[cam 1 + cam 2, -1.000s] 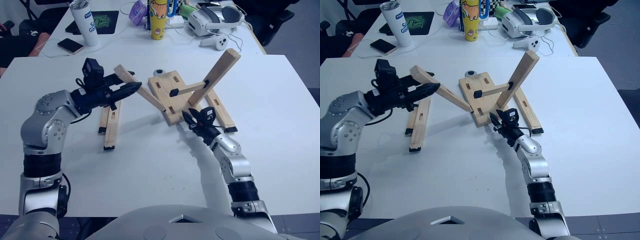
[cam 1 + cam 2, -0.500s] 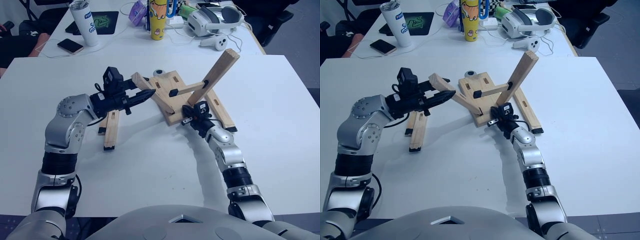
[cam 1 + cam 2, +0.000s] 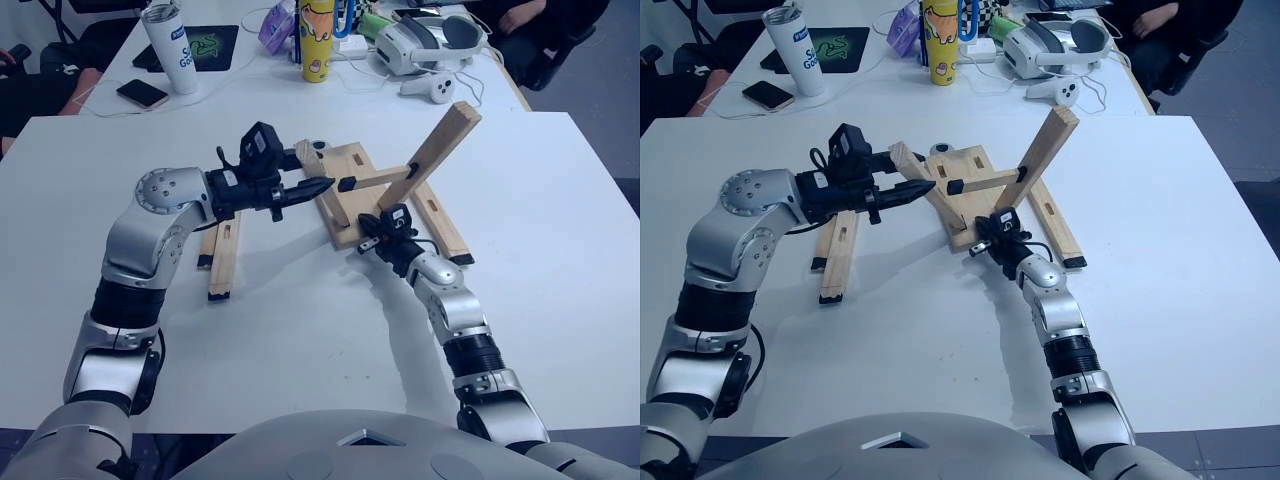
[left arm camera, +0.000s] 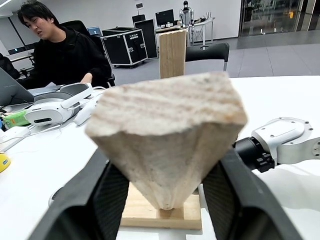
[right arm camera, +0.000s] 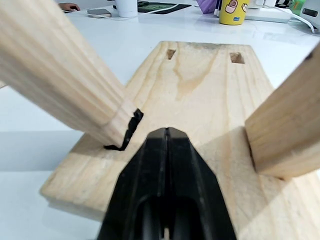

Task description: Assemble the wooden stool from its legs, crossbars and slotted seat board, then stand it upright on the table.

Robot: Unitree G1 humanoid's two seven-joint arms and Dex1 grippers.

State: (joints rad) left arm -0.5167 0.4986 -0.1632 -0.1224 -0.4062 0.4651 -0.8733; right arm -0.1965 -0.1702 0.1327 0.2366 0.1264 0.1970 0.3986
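The slotted seat board (image 3: 340, 165) lies flat on the white table. One leg (image 3: 437, 145) stands slanted in it, with a crossbar (image 3: 378, 180) attached. My left gripper (image 3: 316, 186) is shut on another wooden leg (image 3: 923, 180), held tilted with its lower end on the board's near corner (image 5: 122, 127). In the left wrist view that leg's end (image 4: 167, 145) sits between the fingers (image 4: 102, 197). My right gripper (image 5: 167, 150) is shut with nothing in it, its tips resting on the board's near edge (image 3: 372, 243).
Two wooden pieces (image 3: 222, 250) lie on the table under the left arm, and another leg (image 3: 442, 228) lies right of the board. At the back stand a tumbler (image 3: 168, 40), a phone (image 3: 140, 92), a yellow cup (image 3: 317, 40) and a headset (image 3: 430, 40).
My left arm has swung right with the leg, from left of the board to over its near corner. The right gripper has closed at the board's near edge and stays there.
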